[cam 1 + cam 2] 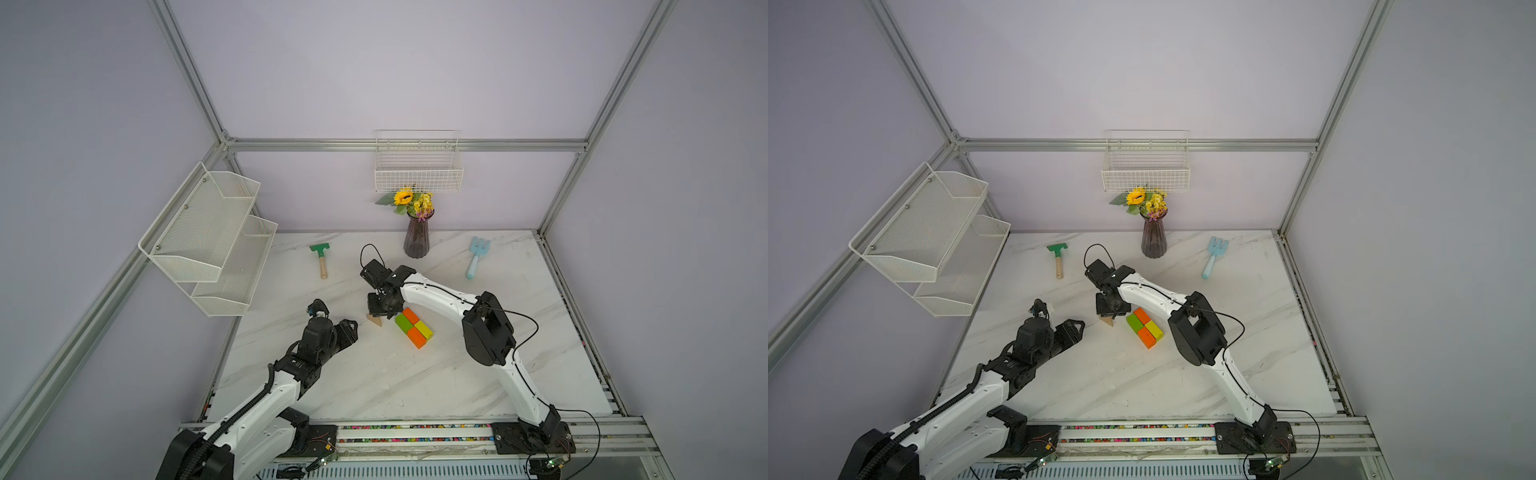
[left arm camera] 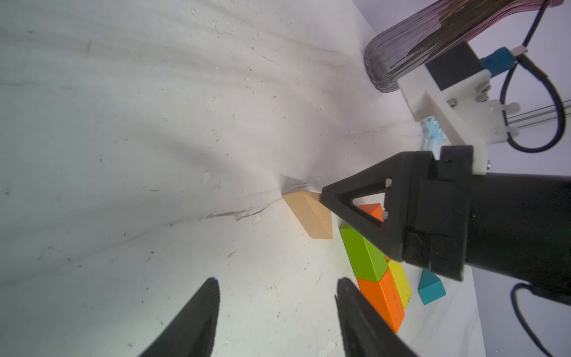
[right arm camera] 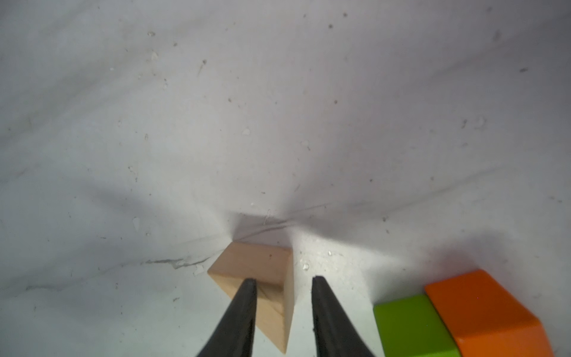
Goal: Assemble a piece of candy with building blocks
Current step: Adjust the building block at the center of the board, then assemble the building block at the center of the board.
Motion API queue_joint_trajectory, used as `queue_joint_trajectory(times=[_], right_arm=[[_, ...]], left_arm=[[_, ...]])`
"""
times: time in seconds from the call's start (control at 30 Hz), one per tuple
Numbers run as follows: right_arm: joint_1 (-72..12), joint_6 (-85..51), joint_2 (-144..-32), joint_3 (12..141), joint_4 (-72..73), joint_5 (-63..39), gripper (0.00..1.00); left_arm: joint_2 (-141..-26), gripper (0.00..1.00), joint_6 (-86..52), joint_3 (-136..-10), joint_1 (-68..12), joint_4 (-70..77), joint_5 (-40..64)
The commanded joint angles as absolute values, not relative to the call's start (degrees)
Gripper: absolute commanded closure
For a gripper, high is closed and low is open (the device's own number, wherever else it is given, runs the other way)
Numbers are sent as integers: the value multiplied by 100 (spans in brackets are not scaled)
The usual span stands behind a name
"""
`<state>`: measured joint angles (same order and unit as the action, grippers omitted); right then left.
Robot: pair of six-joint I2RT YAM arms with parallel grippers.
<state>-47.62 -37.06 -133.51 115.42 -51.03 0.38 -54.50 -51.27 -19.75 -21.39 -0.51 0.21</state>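
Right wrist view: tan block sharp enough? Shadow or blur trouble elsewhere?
Right wrist view: tan block fairly sharp, dark shadow beyond it, right gripper soft-edged. Left wrist view: left gripper blurred, table brightly lit near it. Both top views: even light, no glare.

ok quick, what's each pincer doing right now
left pincer: open, empty
right pincer: open, tips at the tan triangle, not clamped on it

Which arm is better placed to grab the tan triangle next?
Right. The right gripper is right at the tan triangle, its left finger over it. The left gripper hangs open and empty, apart from it.
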Motion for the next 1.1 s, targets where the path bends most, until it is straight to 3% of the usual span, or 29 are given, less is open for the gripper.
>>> queue_joint_trajectory(times=[0.0, 0.13, 0.27, 0.33, 0.47, 1.07], right_arm=[[-4730, -3665, -12665, 11258, -4545, 406, 65], [-4602, -3656, -12093, 10902, -4297, 751, 70], [-4282, -3507, -11627, 10383, -4053, 695, 87], [-4129, -3380, -11417, 10084, -3881, 591, 94], [-3920, -3226, -11100, 9574, -3675, 426, 100], [-3797, -3162, -10092, 8204, -3489, 620, 100]], left_arm=[[-5693, 48, -5238, -1937, -2096, 566, 407], [-6336, 69, -5400, -1952, -2110, 1231, 890], [-6880, 90, -5458, -2129, -2170, 1489, 1077], [-7141, 96, -5467, -2215, -2234, 1622, 1083], [-7665, 99, -5484, -2525, -2345, 1783, 1054], [-9632, 100, -5434, -3781, -2636, 2425, 1050]])
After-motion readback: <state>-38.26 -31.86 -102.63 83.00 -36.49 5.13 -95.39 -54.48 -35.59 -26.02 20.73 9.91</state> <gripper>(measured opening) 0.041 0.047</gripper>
